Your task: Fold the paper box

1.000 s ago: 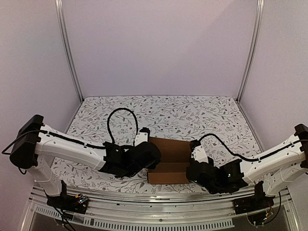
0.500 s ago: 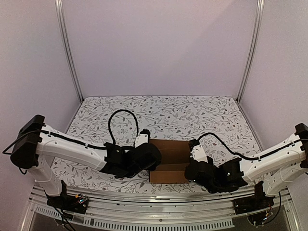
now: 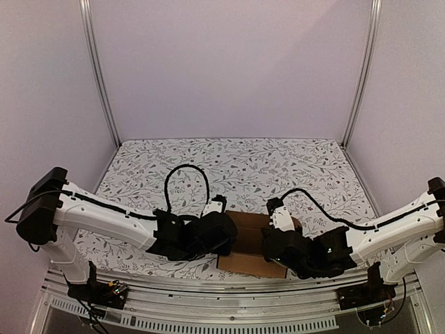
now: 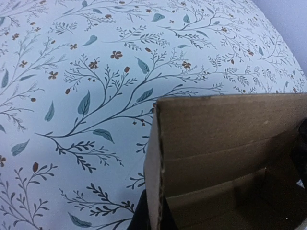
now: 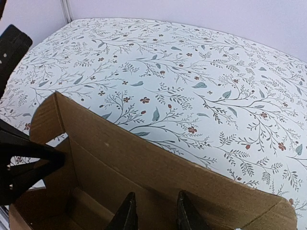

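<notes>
Floral tablecloth (image 3: pixel 243 160) — paper box (image 3: pixel 247 263) — lilac walls (image 3: pixel 229 69).

High rear overview, two close wrist views, paper box (image 4: pixel 230 134) in all

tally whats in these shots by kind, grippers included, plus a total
paper box: 1
grippers: 2 (left gripper, right gripper)
floral table cover: 1
total: 4
</notes>
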`<action>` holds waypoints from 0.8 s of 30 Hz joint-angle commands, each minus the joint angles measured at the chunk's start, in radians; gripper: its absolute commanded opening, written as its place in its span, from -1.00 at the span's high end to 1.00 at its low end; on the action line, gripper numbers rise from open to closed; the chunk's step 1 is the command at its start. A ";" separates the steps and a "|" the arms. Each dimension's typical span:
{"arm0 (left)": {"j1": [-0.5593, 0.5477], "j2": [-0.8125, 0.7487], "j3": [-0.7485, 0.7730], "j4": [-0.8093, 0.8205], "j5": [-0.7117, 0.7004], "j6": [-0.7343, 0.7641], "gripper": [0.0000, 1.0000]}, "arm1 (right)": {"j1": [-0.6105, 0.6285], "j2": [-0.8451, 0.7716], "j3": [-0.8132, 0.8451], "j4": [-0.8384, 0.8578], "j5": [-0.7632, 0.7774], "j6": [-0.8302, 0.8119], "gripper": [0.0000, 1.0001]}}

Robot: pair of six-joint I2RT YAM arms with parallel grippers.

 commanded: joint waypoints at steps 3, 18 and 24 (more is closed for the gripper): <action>-0.029 0.029 0.000 -0.042 0.063 0.012 1.00 | 0.011 -0.079 0.029 0.028 0.004 -0.040 0.36; -0.029 0.048 0.030 -0.076 0.031 0.007 1.00 | 0.012 -0.370 -0.039 -0.100 -0.275 -0.202 0.48; -0.029 0.056 0.044 -0.088 0.025 0.006 1.00 | 0.012 -0.382 -0.098 -0.101 -0.582 -0.210 0.74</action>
